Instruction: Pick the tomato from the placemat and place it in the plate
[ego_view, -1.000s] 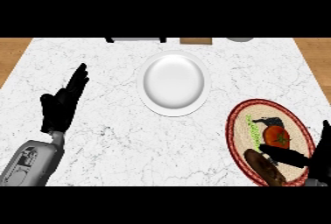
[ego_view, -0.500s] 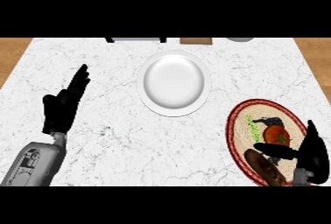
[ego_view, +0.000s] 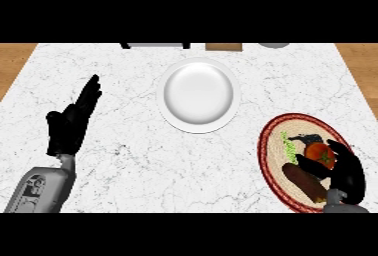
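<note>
Tomato (ego_view: 321, 152) sitting on placemat (ego_view: 275, 150), right hand (ego_view: 343, 172) now closing in, fingers curling against it. Left hand (ego_view: 70, 125) staying released, resting. Plate (ego_view: 198, 94) waiting.

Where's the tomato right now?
In the head view the tomato sits on the round placemat at the counter's lower right, with the right hand curling around it from below. The white plate lies up and to its left.
</note>
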